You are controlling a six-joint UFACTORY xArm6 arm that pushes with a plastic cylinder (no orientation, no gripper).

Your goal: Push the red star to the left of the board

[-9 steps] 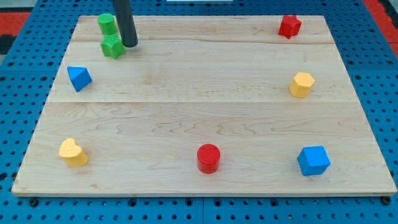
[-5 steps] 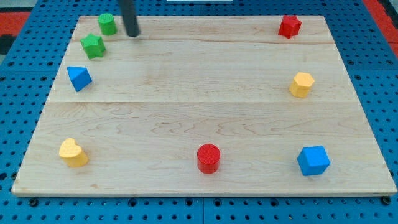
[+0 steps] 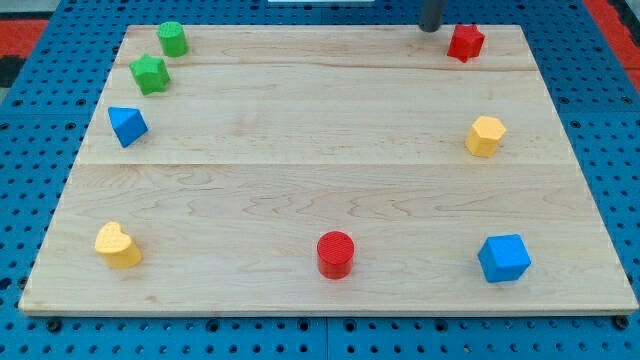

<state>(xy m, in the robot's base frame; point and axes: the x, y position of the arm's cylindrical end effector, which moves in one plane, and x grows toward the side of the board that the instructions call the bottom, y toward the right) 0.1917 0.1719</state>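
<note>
1. While the red star (image 3: 466, 42) is sitting near the top right corner of the board (image 3: 320, 180), the push is not beginning yet; I think the arm is only lining up.
2. My tip (image 3: 431, 29) is hanging at the top edge, just beside the star on the view's left, not touching it.
3. My tip is a bare rod, so it is holding nothing.
4. Next, I think it is needing to get to the star's right side, then slide left.
5. The green star (image 3: 150, 74) and green cylinder (image 3: 172, 39) are waiting far off, near the top left corner.
</note>
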